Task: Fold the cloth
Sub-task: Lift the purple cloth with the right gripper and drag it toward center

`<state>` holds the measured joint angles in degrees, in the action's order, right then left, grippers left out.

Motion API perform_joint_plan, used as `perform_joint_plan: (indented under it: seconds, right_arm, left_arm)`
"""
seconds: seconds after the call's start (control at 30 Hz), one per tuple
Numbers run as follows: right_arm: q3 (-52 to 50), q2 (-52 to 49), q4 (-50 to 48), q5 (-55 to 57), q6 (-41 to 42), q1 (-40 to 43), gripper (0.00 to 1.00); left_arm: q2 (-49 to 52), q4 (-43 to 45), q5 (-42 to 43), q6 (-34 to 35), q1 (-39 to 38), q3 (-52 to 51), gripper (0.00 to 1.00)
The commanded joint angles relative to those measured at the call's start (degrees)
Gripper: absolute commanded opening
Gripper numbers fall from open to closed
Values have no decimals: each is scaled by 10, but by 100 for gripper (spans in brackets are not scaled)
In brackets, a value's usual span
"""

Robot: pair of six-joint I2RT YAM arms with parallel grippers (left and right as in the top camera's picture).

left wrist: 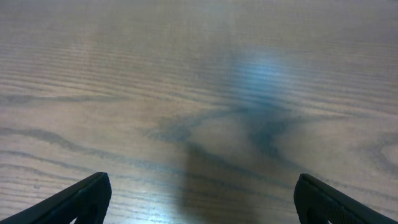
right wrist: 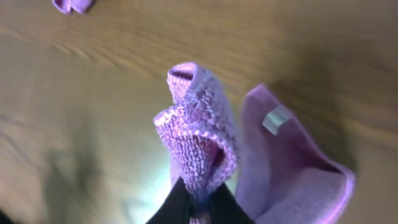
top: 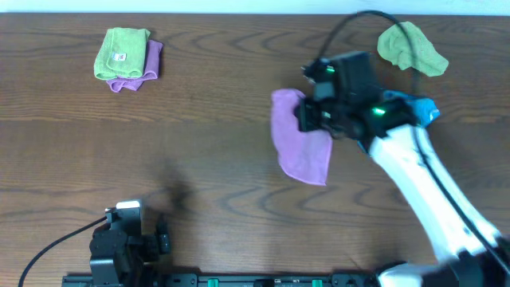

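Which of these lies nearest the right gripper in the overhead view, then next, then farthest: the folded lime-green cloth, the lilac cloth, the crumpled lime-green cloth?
1. The lilac cloth, mid-table, pinched in the right gripper.
2. The crumpled lime-green cloth, top right of the view.
3. The folded lime-green cloth, top left, lying on a folded purple cloth.

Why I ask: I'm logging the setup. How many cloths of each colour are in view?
Lilac-purple: 2 (the cloth pinched by the right gripper; folded purple cloth)
Lime-green: 2 (folded green cloth lying on the purple one; crumpled green cloth)
Blue: 1 (blue cloth, partly hidden behind the right arm)
Total: 5
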<state>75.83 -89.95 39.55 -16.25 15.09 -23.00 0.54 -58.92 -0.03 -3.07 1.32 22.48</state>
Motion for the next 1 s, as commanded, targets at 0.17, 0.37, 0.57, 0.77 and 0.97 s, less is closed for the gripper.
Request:
perform_joint_plan:
  seconds: [0.17,0.37,0.57,0.77,0.97]
  right_arm:
    - [79,-62,31,27,10,-90,99]
    - [91,-20,130,30,31,-55,99]
    - [81,-33,130,106,-41,-7,99]
    - [81,-121,32,106,-73,25,95]
    - [81,-219,-11,97,-73,42,86]
  left_arm:
    - [-3,-6,-6,-8,-2,-2,95]
    - [-3,-6,-6,-8,-2,-2,95]
    - [-3,-3,-6,-8,-2,-2,95]
    - [-3,-3,-6,-8,-2,-2,95]
    - [-3,-3,-6,-8,-2,-2,95]
